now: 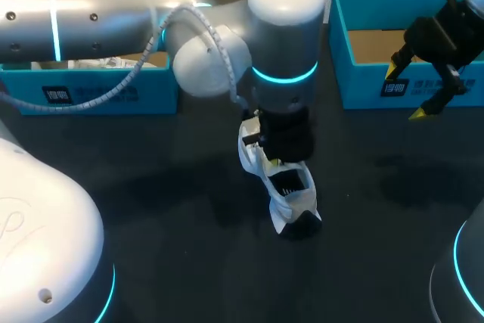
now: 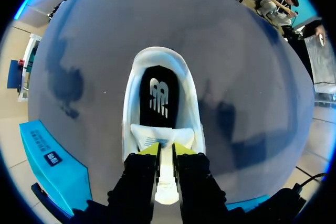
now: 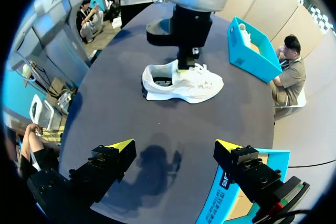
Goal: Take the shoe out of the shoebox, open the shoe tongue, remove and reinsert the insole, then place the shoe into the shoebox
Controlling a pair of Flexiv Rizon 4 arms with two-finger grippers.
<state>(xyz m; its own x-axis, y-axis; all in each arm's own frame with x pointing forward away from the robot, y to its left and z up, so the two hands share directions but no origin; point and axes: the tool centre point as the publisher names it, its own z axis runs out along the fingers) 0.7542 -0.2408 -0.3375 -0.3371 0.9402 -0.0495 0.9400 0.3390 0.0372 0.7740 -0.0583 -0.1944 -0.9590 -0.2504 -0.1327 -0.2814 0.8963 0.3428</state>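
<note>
- The shoe [image 1: 291,202] lies in the middle of the table [image 1: 189,209], with the insole [image 2: 159,95] inside it.
- The left gripper [image 2: 166,150] is on top of the shoe, and the tongue [image 2: 157,136] is pinched between its fingers.
- The left box [image 1: 98,92] and the right box [image 1: 363,88] sit behind the shoe.
- The right gripper [image 1: 406,93] hangs over the right box's front wall.

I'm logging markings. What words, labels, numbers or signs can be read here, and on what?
Left label, on the left shoebox: white print, too blurred to read.
Right label, on the right shoebox: too blurred to read.
Logo on the insole in the shoe: a white emblem, no words.
No readable numbers or signs.
</note>
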